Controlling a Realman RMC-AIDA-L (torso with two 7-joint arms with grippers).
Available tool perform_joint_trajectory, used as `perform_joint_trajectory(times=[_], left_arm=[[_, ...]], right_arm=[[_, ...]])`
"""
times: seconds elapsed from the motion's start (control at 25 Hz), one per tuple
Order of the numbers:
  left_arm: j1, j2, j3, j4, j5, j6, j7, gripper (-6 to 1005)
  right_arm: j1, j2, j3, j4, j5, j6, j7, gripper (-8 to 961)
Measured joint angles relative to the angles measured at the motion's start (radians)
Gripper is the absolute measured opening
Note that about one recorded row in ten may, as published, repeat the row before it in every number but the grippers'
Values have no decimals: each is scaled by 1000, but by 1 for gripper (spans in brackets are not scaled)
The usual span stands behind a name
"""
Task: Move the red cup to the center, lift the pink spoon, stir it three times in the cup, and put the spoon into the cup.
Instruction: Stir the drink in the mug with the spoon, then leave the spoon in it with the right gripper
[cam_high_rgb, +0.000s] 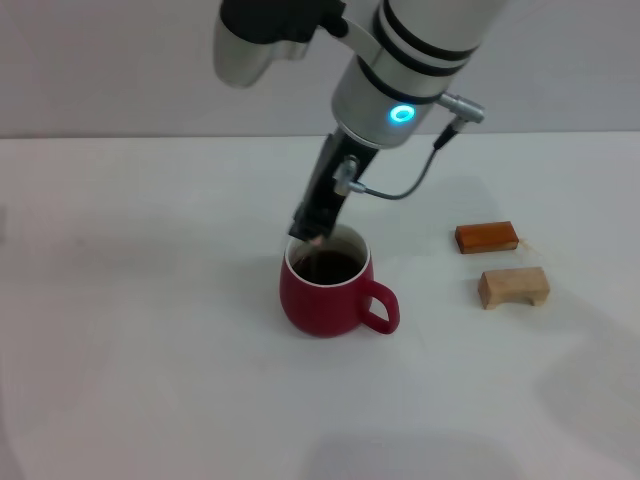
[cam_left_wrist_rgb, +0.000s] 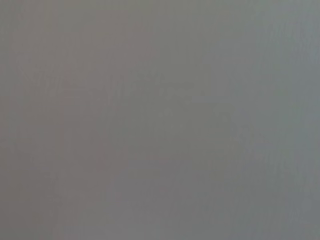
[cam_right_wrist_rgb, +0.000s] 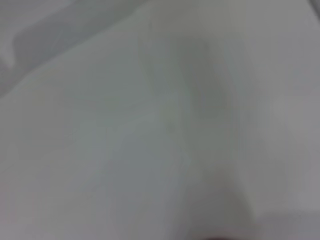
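Head view: the red cup (cam_high_rgb: 326, 292) stands near the middle of the white table (cam_high_rgb: 140, 330), handle toward the robot's right; the right gripper (cam_high_rgb: 311, 231) hangs at the cup's far rim, tip just inside the mouth; the jaws' state cannot be told, and the pink spoon is not clearly visible, only a pale glint at the tip; the left gripper is out of sight. Risk: a wide stirring sweep may strike the rim and tip or shift the cup toward the two small blocks (cam_high_rgb: 487, 237).
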Motion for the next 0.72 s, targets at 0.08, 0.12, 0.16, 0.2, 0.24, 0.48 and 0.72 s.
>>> perform_joint_trajectory(times=[0.08,0.12,0.16,0.2,0.24,0.48,0.72], left_arm=[[-1,0,0,0,0,0,0,843],[-1,0,0,0,0,0,0,843],[-1,0,0,0,0,1,0,843],[-1,0,0,0,0,1,0,843],[-1,0,0,0,0,1,0,843],[3,0,0,0,0,0,0,844],[7,0,0,0,0,2,0,844]], right_arm=[[1,1,-2,0,1,-32,0,129],[3,2,-3,-8,1,-54,0,129],[5,2,-4,-17,-1,-76,0,129],[8,2,-7,-27,-5,-92,1,129],[11,2,-11,-39,-9,-106,2,129],[17,0,-28,-56,-47,-62,16,130],[13,2,-30,-39,-1,-10,9,130]])
